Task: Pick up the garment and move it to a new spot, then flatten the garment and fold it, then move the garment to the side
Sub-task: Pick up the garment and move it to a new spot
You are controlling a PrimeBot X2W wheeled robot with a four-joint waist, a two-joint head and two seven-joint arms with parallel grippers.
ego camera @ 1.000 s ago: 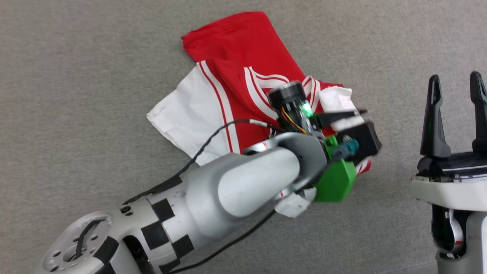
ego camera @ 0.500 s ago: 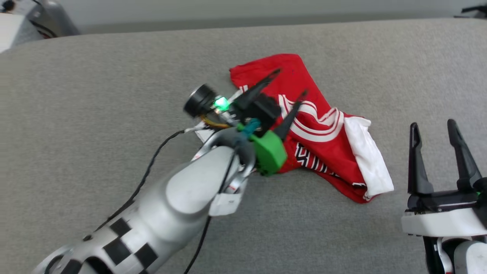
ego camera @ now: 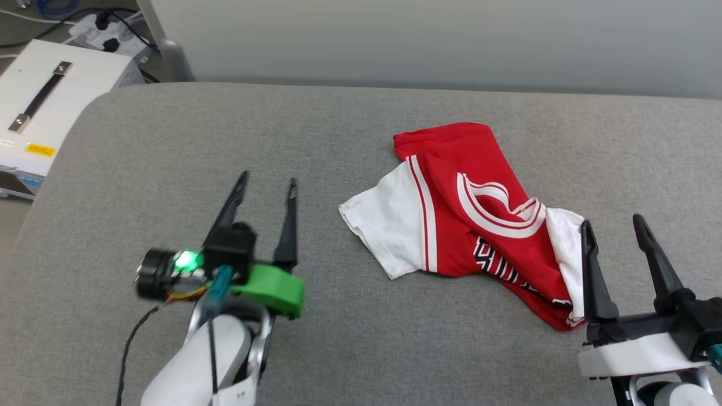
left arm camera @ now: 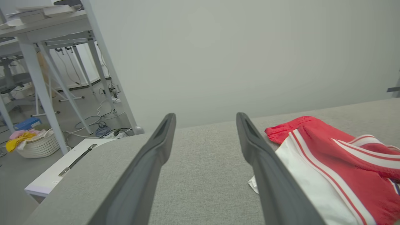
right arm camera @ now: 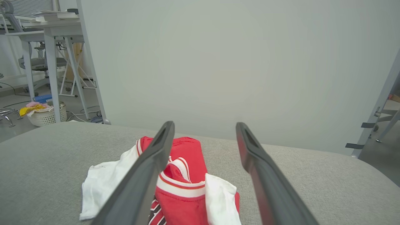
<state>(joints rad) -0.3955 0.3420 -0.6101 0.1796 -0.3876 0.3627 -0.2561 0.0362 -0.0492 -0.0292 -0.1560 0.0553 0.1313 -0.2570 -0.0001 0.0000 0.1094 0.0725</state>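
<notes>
The garment (ego camera: 468, 220), a red jersey with white sleeves and striped collar, lies crumpled on the grey padded table (ego camera: 338, 129), right of centre. My left gripper (ego camera: 268, 183) hovers open and empty to the garment's left, well apart from it. My right gripper (ego camera: 612, 223) is open and empty at the garment's near right edge, its left finger in front of the white sleeve. In the left wrist view the garment (left arm camera: 337, 159) lies to the right of that gripper (left arm camera: 204, 116). The right wrist view has the garment (right arm camera: 184, 187) low and left of that gripper (right arm camera: 204, 125).
A white case with a black handle (ego camera: 51, 96) stands off the table's left edge. A pale wall (ego camera: 428, 39) runs behind the table. White table legs (left arm camera: 47, 87), cables and a basket of cloth (left arm camera: 34, 142) stand on the floor at left.
My left gripper has let go of the garment and pulled back to the left, away from it. The head camera has tilted up, shifting the whole picture. The right gripper stays open.
</notes>
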